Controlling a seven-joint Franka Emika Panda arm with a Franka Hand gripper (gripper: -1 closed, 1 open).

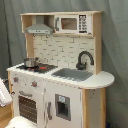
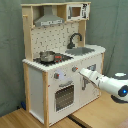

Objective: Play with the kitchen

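We see the kitchen standing upright, front facing the arm; the tool is short of the knobs, grip state unclear.

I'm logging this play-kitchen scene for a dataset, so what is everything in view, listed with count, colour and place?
toy kitchen: one, white and light wood, before a grey curtain
pot: one, silver, on the stovetop
sink: one, grey, set in the counter
faucet: one, black, behind the sink
hood: one, grey, above the stove
microwave: one, white, top shelf beside the hood
oven door: one, white, below the knobs
knobs: two, grey, front panel
floor: one, wood
robot arm: one, white, reaching toward the front panel
gripper: one, short of the knobs
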